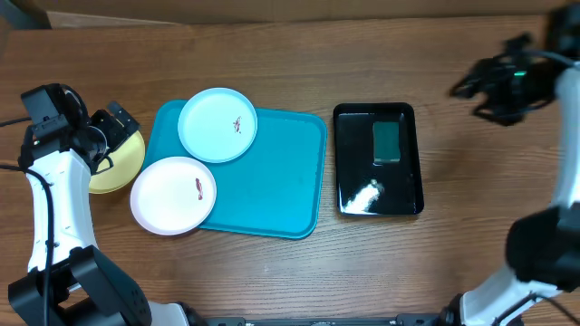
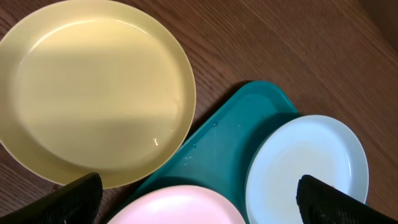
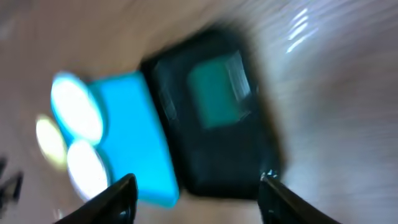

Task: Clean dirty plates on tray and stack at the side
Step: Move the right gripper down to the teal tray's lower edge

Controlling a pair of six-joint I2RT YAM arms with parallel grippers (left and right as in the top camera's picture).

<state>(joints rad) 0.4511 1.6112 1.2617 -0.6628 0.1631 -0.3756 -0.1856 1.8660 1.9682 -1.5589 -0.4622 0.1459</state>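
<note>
Soft, even light falls from above on the wooden table (image 1: 272,281), leaving only faint shadows. A white glare patch sits near the front left corner of the glossy black tray (image 1: 353,163). The left wrist view is sharp, with a broad pale sheen on the yellow plate (image 2: 93,87). The right wrist view is heavily smeared by blur: the teal tray (image 3: 140,137) streaks, and the plates (image 3: 74,112) glow blown-out white.

Robot lab bench: wood-grain table (image 1: 453,263), left arm (image 1: 41,208) and right arm (image 1: 569,172) alongside.
</note>
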